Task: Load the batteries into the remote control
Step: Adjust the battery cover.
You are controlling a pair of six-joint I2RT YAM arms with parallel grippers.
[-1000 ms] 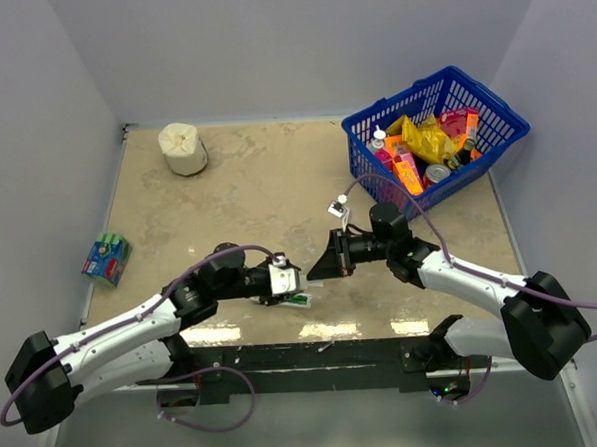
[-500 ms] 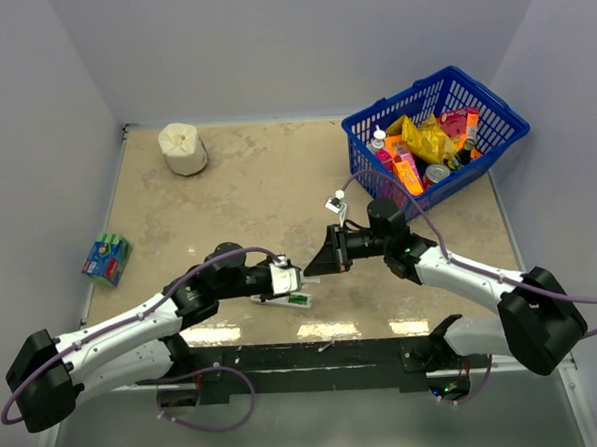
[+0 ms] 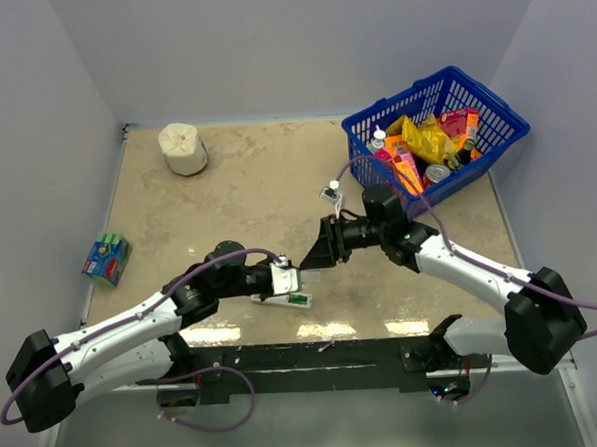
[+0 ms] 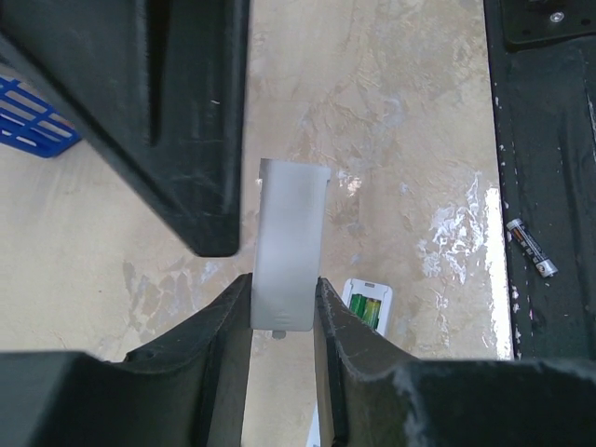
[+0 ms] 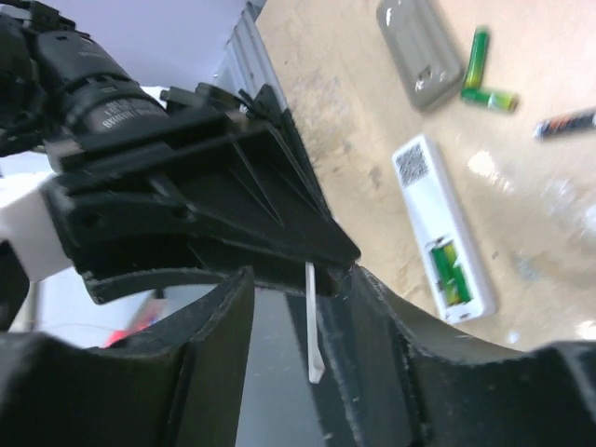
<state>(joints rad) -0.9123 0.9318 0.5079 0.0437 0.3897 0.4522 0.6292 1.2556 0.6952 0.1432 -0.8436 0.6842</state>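
While the remote control lies lower centre with green batteries seated, the left gripper pinches the back cover. The right gripper stands spread. Judged next: align the cover and slide it on.

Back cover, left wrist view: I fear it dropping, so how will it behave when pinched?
Edge-on it looks very thin, so the back cover probably bows if squeezed hard. The left gripper pinches its narrow side edges, so it may slip or twist. Likely very light.
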